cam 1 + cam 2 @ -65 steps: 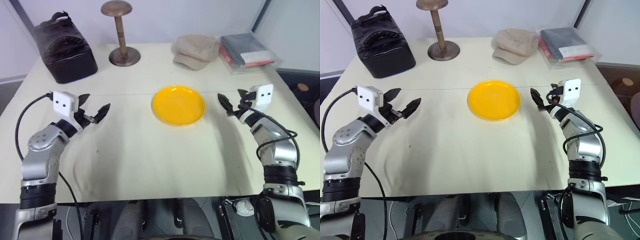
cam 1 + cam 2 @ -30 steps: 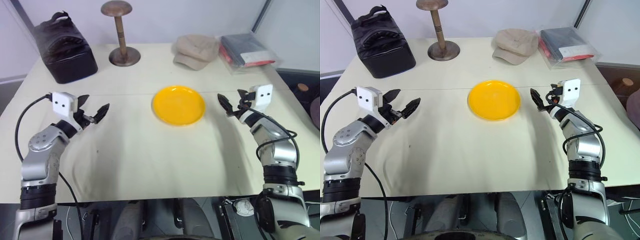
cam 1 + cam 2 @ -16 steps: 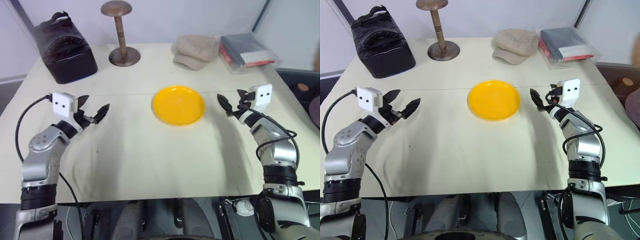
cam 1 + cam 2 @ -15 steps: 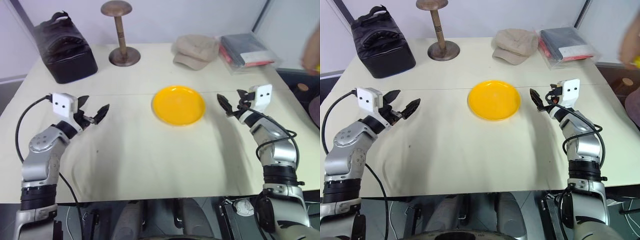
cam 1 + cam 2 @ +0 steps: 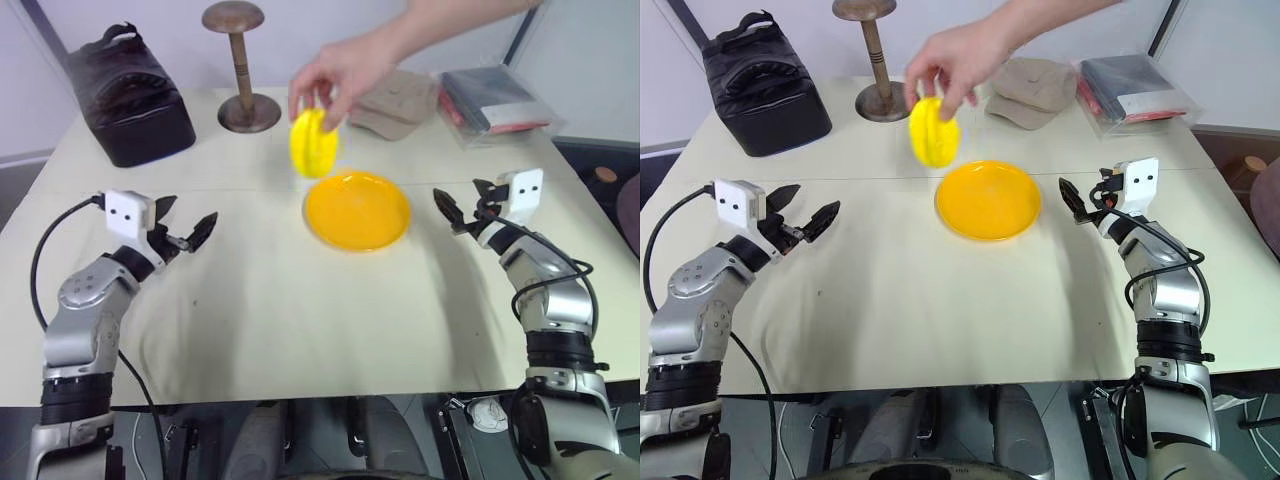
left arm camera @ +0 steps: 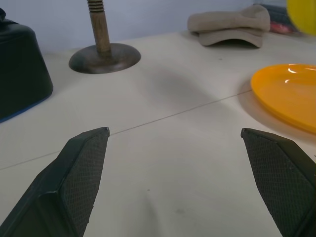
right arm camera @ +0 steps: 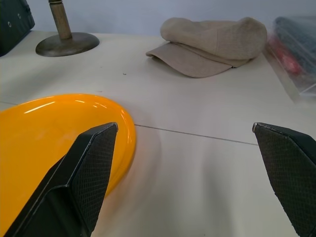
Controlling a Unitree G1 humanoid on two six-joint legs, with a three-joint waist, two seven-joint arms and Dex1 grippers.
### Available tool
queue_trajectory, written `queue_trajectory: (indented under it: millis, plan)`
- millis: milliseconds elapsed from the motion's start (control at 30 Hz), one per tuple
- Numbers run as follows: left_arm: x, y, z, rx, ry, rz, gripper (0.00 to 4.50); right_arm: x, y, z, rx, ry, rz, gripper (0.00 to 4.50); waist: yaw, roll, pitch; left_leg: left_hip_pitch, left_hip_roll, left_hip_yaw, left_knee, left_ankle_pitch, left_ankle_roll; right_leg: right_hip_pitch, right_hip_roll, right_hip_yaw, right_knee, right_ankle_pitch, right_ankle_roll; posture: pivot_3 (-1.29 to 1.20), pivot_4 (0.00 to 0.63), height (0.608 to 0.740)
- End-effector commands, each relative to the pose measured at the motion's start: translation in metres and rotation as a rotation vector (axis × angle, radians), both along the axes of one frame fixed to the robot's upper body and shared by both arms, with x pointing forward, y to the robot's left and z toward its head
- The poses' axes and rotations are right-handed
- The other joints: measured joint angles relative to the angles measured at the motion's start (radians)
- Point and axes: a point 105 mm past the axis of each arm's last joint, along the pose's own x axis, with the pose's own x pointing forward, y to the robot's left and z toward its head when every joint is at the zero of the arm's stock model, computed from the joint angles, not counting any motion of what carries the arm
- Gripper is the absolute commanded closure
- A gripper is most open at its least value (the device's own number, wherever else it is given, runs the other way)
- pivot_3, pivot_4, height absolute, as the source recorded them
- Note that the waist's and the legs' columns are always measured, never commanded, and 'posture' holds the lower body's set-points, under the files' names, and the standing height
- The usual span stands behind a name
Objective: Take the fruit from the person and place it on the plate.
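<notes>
A person's hand [image 5: 335,72] reaches in from the far right and holds the fruit [image 5: 313,143], a glossy ribbed yellow piece, in the air just behind the left rim of the plate [image 5: 358,210]. The round yellow-orange plate lies mid-table with nothing on it. My left gripper [image 5: 187,215] hovers open to the left of the plate, with nothing between its fingers. My right gripper [image 5: 463,200] stands open close to the plate's right side, also with nothing in it. The left wrist view shows the plate's rim [image 6: 289,94] and a bit of the fruit [image 6: 302,12].
Along the table's far edge stand a black bag [image 5: 130,95], a wooden stand [image 5: 240,70], a beige cap [image 5: 395,105] and a plastic packet [image 5: 495,100]. Bare tabletop stretches in front of the plate to the near edge.
The person's hand has swept in from the right edge with the fruit and now holds it behind the plate. Both grippers have stayed where they were, open.
</notes>
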Motion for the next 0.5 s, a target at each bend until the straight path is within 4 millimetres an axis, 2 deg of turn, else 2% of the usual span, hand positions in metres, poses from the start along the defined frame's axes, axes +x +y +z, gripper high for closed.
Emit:
queue_trajectory:
  millis: [33, 100, 200, 333, 500]
  plan:
    - [-0.002, 0.002, 0.016, 0.015, -0.064, 0.008, 0.00, 0.000, -0.001, 0.018, -0.019, -0.052, 0.008, 0.02, 0.000, 0.000, 0.000, 0.000, 0.000, 0.000, 0.000, 0.000, 0.000, 0.000, 0.000, 0.000, 0.000, 0.000, 0.000, 0.00, 0.150, 0.740]
    - [-0.002, 0.002, 0.016, 0.015, -0.064, 0.008, 0.00, -0.001, -0.001, 0.019, -0.028, -0.048, 0.024, 0.02, 0.000, 0.000, 0.000, 0.000, 0.000, 0.000, 0.000, 0.000, 0.000, 0.000, 0.000, 0.000, 0.000, 0.000, 0.000, 0.00, 0.150, 0.740]
    - [-0.002, 0.001, 0.016, 0.015, -0.063, 0.007, 0.00, -0.013, 0.012, 0.023, -0.010, -0.018, 0.163, 0.02, 0.000, 0.000, 0.000, 0.000, 0.000, 0.000, 0.000, 0.000, 0.000, 0.000, 0.000, 0.000, 0.000, 0.000, 0.000, 0.00, 0.150, 0.740]
    - [-0.002, 0.001, 0.015, 0.016, -0.058, 0.000, 0.00, -0.048, 0.039, 0.036, 0.035, 0.061, 0.455, 0.02, 0.001, 0.000, 0.000, 0.000, 0.000, -0.001, 0.000, 0.000, 0.000, 0.000, 0.000, 0.000, 0.000, 0.000, 0.000, 0.00, 0.150, 0.740]
    - [-0.004, -0.005, 0.021, -0.022, -0.067, -0.075, 0.00, -0.065, 0.050, 0.038, -0.012, 0.142, 0.559, 0.02, 0.001, 0.000, 0.000, 0.000, 0.000, -0.001, 0.001, 0.000, 0.000, 0.001, -0.001, 0.000, 0.000, 0.000, -0.001, 0.00, 0.150, 0.740]
